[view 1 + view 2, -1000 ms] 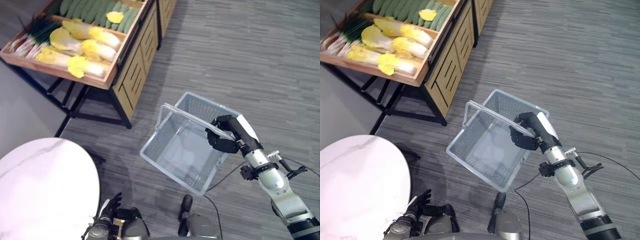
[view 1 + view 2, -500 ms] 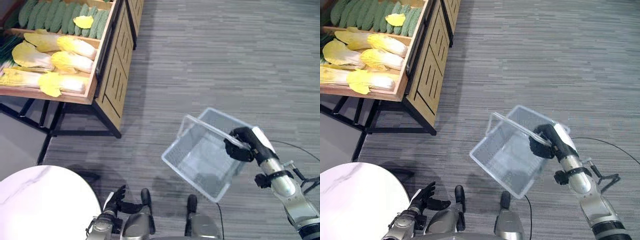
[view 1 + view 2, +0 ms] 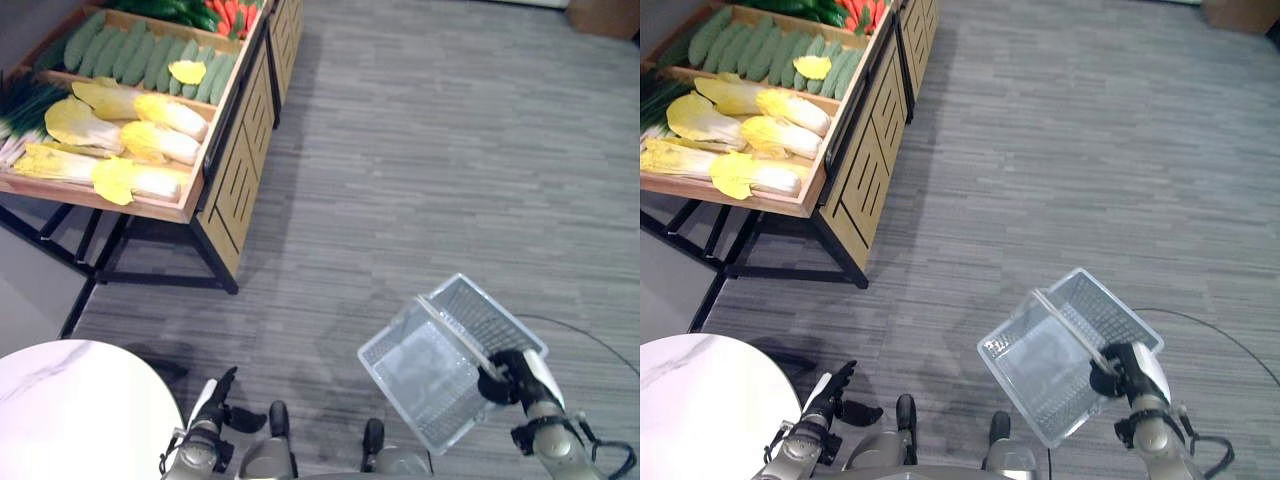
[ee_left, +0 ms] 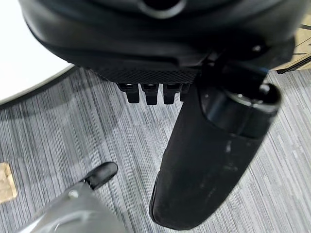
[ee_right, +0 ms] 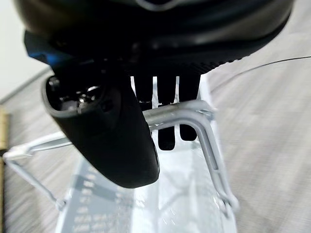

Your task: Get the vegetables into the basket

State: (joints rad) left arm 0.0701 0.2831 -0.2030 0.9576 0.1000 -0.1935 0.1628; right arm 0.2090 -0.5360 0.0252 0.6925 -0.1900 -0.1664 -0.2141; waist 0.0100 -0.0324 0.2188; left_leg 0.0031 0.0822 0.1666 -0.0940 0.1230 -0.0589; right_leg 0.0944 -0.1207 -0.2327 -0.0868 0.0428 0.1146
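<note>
Right robot hand [image 3: 505,385] low and to the right, fingers curled round the plastic handle [image 5: 187,112] of a clear plastic basket [image 3: 430,375]; right wrist view shows fingers hooked over the handle bar, thumb beside it; basket hangs tilted above the grey floor [image 3: 420,180], nothing inside it.

Vegetables lie on a wooden display stand [image 3: 215,165], well apart from the basket, up and to the left of it; napa cabbages [image 3: 150,112] in the stand's nearest compartment, pale yellow, lying side by side; cucumbers [image 3: 140,58] in the compartment behind the cabbages, with one yellow leaf [image 3: 187,72] on top of them; green onions [image 3: 22,105] to the left of the cabbages; red peppers or carrots [image 3: 228,12] at the far end of the stand, cannot tell which.

Left robot hand [image 3: 213,395] low, left of the basket, fingers straight and relaxed, holding nothing; left wrist view shows short fingertips and thumb over bare floor.

Round white table [image 3: 70,400] just left of the left robot hand, marble-patterned top.
</note>
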